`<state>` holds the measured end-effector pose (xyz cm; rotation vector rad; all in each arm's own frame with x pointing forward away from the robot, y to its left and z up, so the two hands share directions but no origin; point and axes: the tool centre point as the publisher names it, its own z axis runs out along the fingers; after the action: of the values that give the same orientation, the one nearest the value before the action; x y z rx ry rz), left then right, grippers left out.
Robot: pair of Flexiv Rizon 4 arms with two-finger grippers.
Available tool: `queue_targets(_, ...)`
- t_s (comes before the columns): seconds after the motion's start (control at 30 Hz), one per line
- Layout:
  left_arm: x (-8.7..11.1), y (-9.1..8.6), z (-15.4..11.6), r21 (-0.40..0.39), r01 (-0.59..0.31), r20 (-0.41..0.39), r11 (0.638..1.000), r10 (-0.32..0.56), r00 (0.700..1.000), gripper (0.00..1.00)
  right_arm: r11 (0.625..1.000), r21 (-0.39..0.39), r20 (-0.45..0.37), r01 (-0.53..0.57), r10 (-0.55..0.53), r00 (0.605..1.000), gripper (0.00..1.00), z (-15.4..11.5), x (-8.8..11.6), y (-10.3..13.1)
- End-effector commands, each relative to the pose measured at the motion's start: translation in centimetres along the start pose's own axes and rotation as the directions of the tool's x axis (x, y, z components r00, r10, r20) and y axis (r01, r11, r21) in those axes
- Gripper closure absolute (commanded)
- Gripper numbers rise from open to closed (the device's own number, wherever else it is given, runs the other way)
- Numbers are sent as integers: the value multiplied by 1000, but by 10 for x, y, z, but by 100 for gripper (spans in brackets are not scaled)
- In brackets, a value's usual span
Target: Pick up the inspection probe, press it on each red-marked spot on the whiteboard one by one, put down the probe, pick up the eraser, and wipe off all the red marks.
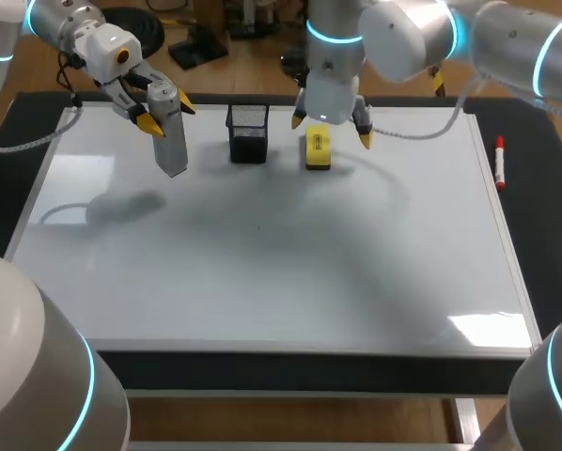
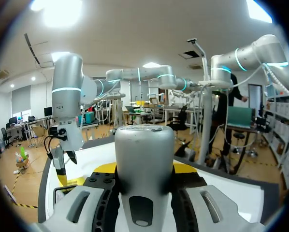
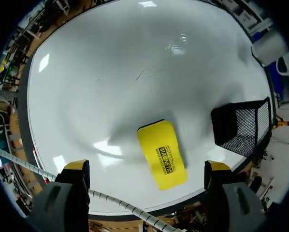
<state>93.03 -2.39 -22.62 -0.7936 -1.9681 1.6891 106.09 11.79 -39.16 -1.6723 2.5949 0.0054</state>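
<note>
Holding probe (image 1: 171, 141) clenched in left gripper (image 1: 163, 115), aloft over far-left whiteboard (image 1: 262, 282). Right gripper (image 1: 331, 130) spread open just above eraser (image 1: 318, 150), far-middle, not grabbed yet. Can't spot red marks; guessing probe put-down, eraser pickup and wiping are left.

The head camera sits high behind the robot and looks down on the whole board (image 1: 262, 272), far enough off to take in both arms. The left wrist camera rides close behind the probe (image 2: 144, 147) in the left gripper (image 2: 144, 169) and faces almost level across the board. Ahead of it stands the right arm (image 2: 66, 101), which the head view shares. The right wrist camera looks straight down from close above, with the eraser (image 3: 162, 160) under the right gripper (image 3: 147, 167) and the basket (image 3: 243, 126) beside it. The head view shares both.
</note>
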Motion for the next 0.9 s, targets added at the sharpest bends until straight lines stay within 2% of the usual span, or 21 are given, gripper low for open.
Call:
queue_targets(0.03,0,-2,0,-2,0,-1,1000,0,1000,100,991,-35,89,-133,135,987,0,-19,21,0)
queue_targets(0.17,0,-2,0,-2,0,-1,1000,0,1000,100,949,-111,180,-295,311,933,0,-30,31,-6)
queue_targets(0.27,0,-2,0,-2,0,-1,1000,0,1000,100,909,-161,219,-384,412,884,0,-39,36,-9)
queue_targets(0.47,0,-2,0,-2,0,-1,1000,0,1000,100,841,-189,207,-506,538,817,0,-59,35,-15)
queue_targets(0.6,0,-2,0,-2,0,-1,1000,0,1000,100,806,-199,206,-558,591,780,0,-75,29,-20)
queue_targets(0.77,0,-2,0,-2,0,-1,1000,0,1000,100,741,-222,168,-634,670,723,0,-95,20,-24)
queue_targets(0.9,0,-2,0,-2,0,-1,1000,0,1000,100,699,-223,170,-679,714,679,0,-113,15,-28)
